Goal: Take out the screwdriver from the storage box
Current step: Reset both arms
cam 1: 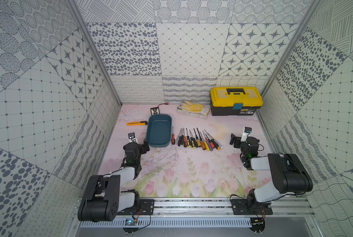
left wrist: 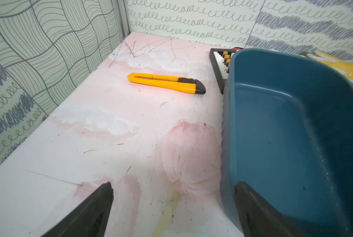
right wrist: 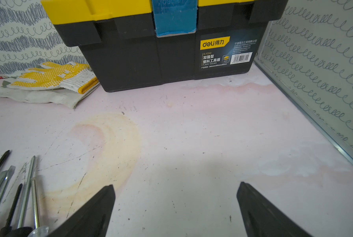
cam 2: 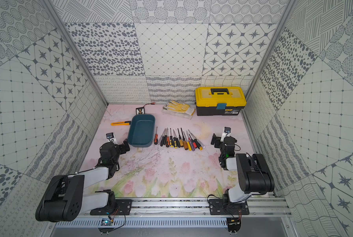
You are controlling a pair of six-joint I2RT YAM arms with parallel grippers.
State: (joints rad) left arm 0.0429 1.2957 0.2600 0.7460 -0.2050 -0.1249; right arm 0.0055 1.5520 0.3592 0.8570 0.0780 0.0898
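Left wrist view shows us the left gripper (left wrist: 174,184), jaws spread wide and holding nothing, one finger (left wrist: 251,207) against the near corner of the storage box (left wrist: 274,123), a shallow teal-blue plastic tub. In both top views we find the screwdrivers (cam 1: 196,139), a row of steel shafts with coloured plastic handles, lying on the pink floral mat (cam 1: 192,170) just beside the box. The right gripper (right wrist: 175,184) stands wide open and empty, facing the yellow-lidded black plastic toolbox (right wrist: 130,51).
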